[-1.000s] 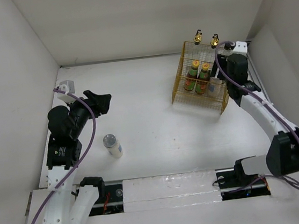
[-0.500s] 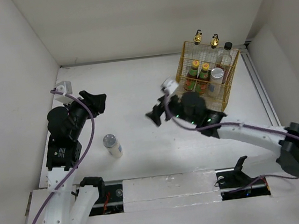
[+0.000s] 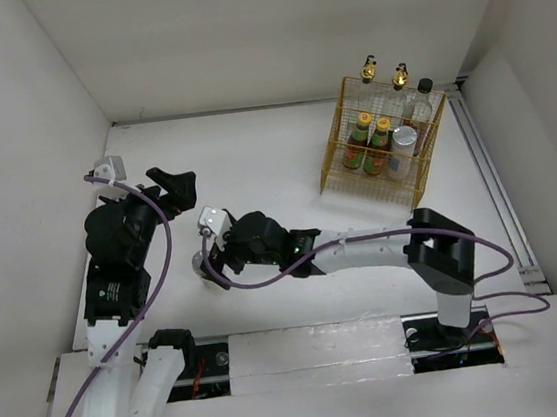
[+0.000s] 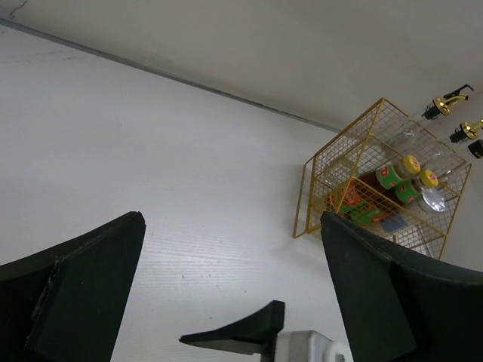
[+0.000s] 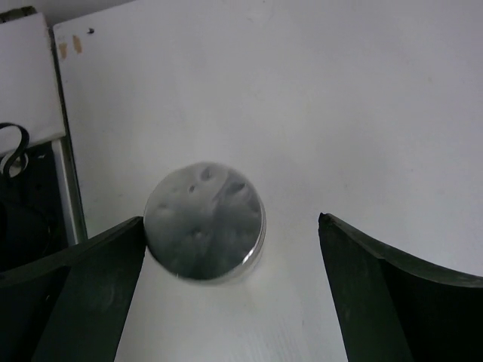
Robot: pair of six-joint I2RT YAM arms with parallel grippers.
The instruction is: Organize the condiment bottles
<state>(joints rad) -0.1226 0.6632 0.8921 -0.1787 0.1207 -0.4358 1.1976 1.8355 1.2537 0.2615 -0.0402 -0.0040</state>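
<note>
A short silver-lidded jar (image 5: 204, 222) stands alone on the white table, low between my right gripper's (image 5: 230, 226) open jaws and close to the left finger (image 5: 90, 286). In the top view my right gripper (image 3: 214, 261) hovers over the jar and hides most of it. My left gripper (image 3: 180, 184) is open and empty just behind it. The yellow wire basket (image 3: 332, 167) at the back right holds two gold-spouted cruets (image 3: 369, 68), a black-capped bottle (image 3: 424, 91), two orange-capped red-sauce bottles (image 3: 359, 141) and another silver-lidded jar (image 3: 404, 137).
White walls close the table on the left, back and right. In the left wrist view the basket (image 4: 307, 197) sits at the right, and one of my right gripper's fingers (image 4: 241, 332) shows at the bottom between my open left jaws (image 4: 230, 226).
My right arm has swung from the basket across the table to the lone jar at the left, its open jaws now around it. My left gripper has shifted only slightly.
</note>
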